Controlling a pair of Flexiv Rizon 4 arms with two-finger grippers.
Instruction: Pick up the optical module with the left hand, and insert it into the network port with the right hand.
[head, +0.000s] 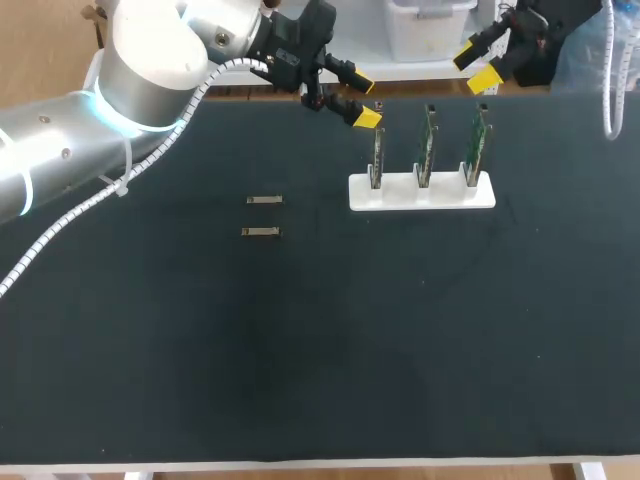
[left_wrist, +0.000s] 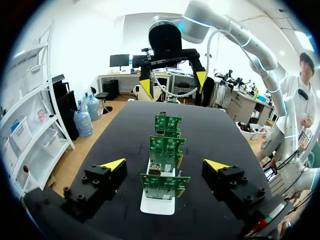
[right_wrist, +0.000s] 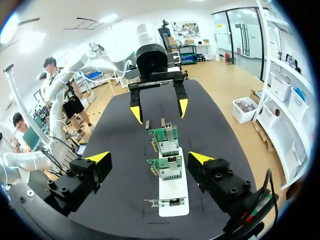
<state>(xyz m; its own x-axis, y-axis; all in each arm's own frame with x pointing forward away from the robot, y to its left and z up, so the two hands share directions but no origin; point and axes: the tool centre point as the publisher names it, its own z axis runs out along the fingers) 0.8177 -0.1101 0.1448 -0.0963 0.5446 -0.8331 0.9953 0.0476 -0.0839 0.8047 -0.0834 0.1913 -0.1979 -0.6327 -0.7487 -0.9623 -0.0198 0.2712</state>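
Observation:
Two small grey optical modules (head: 264, 200) (head: 260, 232) lie on the black table, left of the middle, with no gripper near them. A white stand (head: 422, 192) holds three upright green boards (head: 425, 145) with silver ports. My left gripper (head: 362, 100) hangs open just above and behind the leftmost board. In its wrist view the left gripper (left_wrist: 165, 165) looks along the row of boards (left_wrist: 166, 145). My right gripper (head: 476, 67) is open above and behind the rightmost board. The right gripper (right_wrist: 149, 157) holds nothing, and the boards (right_wrist: 167, 167) lie ahead of it.
The black table top (head: 300, 350) spreads wide in front of the stand and the modules. A white cable (head: 610, 90) hangs at the far right edge. Each wrist view shows the other gripper across the stand, the right gripper (left_wrist: 172, 82) and the left gripper (right_wrist: 159, 111).

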